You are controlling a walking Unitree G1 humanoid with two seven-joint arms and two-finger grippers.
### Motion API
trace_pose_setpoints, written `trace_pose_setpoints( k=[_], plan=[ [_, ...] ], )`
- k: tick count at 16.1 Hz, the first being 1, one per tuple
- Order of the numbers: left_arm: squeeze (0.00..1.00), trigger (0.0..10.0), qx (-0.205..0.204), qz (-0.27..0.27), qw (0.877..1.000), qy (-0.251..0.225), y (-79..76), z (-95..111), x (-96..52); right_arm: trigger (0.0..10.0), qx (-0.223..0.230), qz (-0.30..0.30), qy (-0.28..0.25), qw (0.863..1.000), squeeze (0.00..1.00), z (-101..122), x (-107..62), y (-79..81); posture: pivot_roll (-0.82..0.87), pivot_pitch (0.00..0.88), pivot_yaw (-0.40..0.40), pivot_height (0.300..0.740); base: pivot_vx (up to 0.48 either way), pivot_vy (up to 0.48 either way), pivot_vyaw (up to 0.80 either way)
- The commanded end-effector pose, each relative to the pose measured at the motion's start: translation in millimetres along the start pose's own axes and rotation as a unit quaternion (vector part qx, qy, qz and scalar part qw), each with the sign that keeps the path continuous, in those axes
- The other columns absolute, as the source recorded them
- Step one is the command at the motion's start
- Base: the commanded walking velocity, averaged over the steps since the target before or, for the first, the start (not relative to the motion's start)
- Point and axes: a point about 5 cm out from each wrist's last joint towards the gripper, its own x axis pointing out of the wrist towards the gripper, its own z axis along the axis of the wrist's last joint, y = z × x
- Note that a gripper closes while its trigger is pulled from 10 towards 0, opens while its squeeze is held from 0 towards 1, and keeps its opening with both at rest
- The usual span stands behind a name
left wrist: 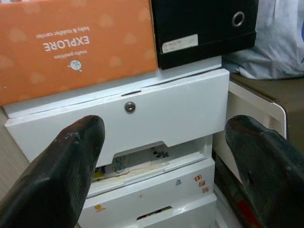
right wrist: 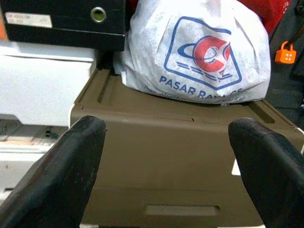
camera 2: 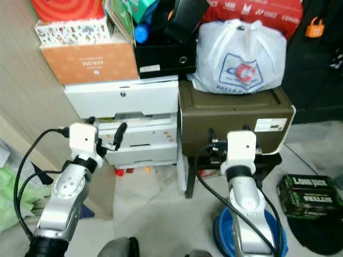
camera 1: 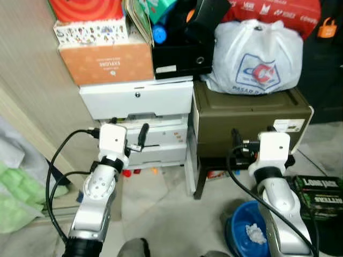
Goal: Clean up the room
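Both arms are raised in front of a stack of storage. My left gripper is open and empty, level with the white drawer unit, whose top drawer with a round lock lies straight ahead between the fingers. My right gripper is also open and empty, facing the olive-brown cabinet. A knotted white plastic bag with a red and blue logo sits on top of that cabinet. Small red and orange bits lie on the floor under the drawers.
An orange box and a black file box stack on the drawer unit. A blue bowl holding a crumpled white scrap sits on the floor by my right arm, with a dark green box beside it. Green cloth lies at left.
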Motion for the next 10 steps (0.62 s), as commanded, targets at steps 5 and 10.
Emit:
trace_pose_setpoints(
  k=[5,10],
  plan=[
    [0.0,10.0,0.009,0.023,1.0,0.017,8.7,-4,-17.8,10.0,-0.009,0.027,0.001,1.0,0.0,0,-2.8,3.3,-0.07,0.105,-0.028,0.74,0.0,0.0,0.8],
    [0.0,10.0,0.014,0.018,0.999,0.031,10.9,-5,-24.0,10.0,-0.006,0.024,0.012,1.0,0.0,-4,-7.9,6.5,-0.06,0.129,-0.018,0.74,0.0,0.0,0.8]
  ],
)
